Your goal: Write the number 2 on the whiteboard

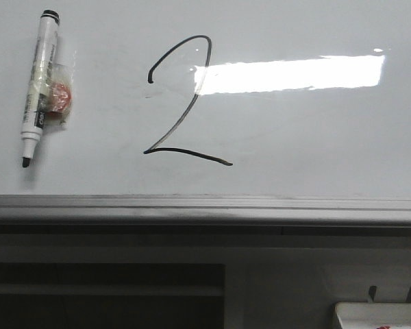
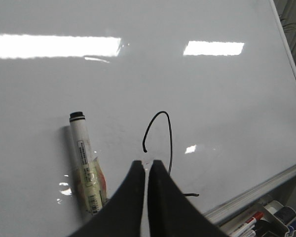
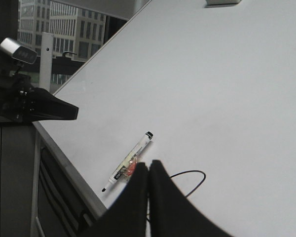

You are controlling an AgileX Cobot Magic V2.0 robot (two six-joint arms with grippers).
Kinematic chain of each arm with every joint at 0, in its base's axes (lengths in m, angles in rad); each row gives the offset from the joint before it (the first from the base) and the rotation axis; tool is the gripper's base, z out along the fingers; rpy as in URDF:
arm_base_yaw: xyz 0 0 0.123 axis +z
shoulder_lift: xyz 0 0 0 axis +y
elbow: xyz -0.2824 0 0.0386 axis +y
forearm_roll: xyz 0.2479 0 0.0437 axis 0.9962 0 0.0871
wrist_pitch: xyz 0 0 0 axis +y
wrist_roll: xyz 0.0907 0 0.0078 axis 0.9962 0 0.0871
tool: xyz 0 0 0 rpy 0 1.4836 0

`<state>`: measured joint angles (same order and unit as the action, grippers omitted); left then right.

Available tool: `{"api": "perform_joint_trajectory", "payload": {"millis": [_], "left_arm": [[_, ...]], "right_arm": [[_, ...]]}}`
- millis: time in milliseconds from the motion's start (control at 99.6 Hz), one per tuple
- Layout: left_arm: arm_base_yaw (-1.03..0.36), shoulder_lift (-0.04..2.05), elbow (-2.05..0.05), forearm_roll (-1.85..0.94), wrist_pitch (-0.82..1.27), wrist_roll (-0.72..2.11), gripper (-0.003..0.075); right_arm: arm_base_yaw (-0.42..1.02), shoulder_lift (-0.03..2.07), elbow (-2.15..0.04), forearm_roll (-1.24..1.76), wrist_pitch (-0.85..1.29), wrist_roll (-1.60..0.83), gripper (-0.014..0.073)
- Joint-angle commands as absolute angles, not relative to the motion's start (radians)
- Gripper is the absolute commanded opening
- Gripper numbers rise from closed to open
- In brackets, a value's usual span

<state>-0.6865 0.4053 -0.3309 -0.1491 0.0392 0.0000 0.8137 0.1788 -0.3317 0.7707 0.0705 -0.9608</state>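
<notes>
Near edge: tray below the grey rail, w/ spare markers in it, count unclear.

Left gripper: fingers clenched, holding nothing. Right gripper: same, clenched and empty.

On the whiteboard: the number 2 is drawn complete, centre-left, base stroke nearest the rail. Task judged done.

Marker lies uncapped, left of the 2, apart from it, nib toward the rail. Likely light, rigid, smooth barrel; a taped red-and-clear pad sits mid-barrel. Grip at the pad. Board glossy, so expect slip.
</notes>
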Motion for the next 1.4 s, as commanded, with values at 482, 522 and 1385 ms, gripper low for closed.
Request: {"api": "perform_joint_trajectory", "payload": {"millis": [482, 522, 1385], "left_arm": [[-0.691, 0.322, -0.337, -0.129, -0.033, 0.000, -0.0020], [-0.691, 0.322, -0.337, -0.129, -0.033, 0.000, -0.0020], [-0.242, 0.115, -0.200, 0.045, -0.085, 0.000, -0.0020]], "right_arm": [[0.807, 0.064, -0.216, 0.971, 0.007, -0.963, -0.0060], [0.807, 0.064, -0.216, 0.971, 0.007, -0.963, -0.0060], [0.807, 0.064, -0.216, 0.971, 0.006, -0.963, -0.0060]]}}
